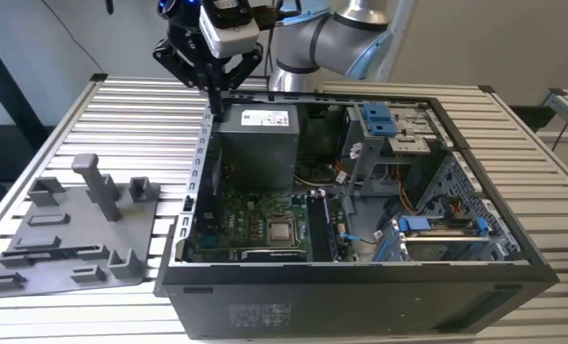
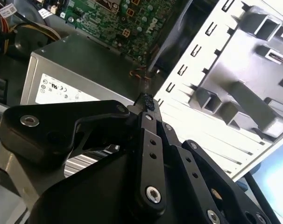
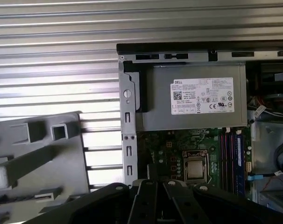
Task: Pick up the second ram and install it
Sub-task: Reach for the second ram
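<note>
The black two-finger gripper (image 1: 213, 107) on the silver-grey robot arm (image 1: 346, 29) hangs above the far corner of the open black computer case (image 1: 360, 290), on the exterior view's left, with its tips just over the case's rim beside the grey metal power supply box (image 1: 255, 140). Its fingers are drawn together to a point, and in the second wrist view (image 2: 146, 101) nothing can be made out between them. The second ram (image 1: 59, 252), a long, thin, dark memory stick, appears to lie in the grey plastic fixture plate with pegs (image 1: 83, 229), along the plate's near side, well apart from the gripper; its chips and label are too small to tell. The plate rests flat on the silver slatted table (image 1: 140, 107), near the table's edge on the exterior view's left, just beside the case. Inside the case the green motherboard (image 1: 255, 208) lies on the floor, with a square silver processor (image 1: 281, 231) near its middle and long black slots (image 1: 317, 222) beside that. The first wrist view looks down past the gripper (image 3: 151, 170) at the power supply box (image 3: 193, 102), the motherboard (image 3: 169, 144) and part of the fixture plate (image 3: 38, 158)
</note>
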You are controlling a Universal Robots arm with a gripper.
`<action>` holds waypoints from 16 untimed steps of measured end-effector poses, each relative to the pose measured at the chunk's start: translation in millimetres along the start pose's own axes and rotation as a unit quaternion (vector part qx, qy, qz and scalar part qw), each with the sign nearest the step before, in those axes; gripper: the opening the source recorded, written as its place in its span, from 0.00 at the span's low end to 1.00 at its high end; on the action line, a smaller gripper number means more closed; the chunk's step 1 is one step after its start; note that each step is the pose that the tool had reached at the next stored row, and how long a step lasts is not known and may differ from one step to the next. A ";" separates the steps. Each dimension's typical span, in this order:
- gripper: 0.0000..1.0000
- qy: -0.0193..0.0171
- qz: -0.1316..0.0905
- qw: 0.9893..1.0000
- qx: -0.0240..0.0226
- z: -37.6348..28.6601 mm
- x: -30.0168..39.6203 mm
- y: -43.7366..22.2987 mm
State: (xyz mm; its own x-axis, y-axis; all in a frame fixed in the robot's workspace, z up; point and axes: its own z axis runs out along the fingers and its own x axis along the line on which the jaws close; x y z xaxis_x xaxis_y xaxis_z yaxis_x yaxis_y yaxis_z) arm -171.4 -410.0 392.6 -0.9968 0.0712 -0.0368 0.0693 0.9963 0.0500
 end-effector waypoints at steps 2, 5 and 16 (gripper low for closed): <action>0.11 0.000 0.000 1.000 0.000 -0.1 2.1 -0.8; 0.11 -0.002 0.000 1.000 0.000 -0.3 6.3 -2.2; 0.11 -0.005 0.000 1.000 0.000 -1.0 20.1 -4.6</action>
State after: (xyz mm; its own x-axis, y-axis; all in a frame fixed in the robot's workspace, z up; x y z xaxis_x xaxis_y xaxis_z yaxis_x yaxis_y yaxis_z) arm -191.8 -413.2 392.6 -0.9964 0.0711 -0.0471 0.0687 0.9964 0.0507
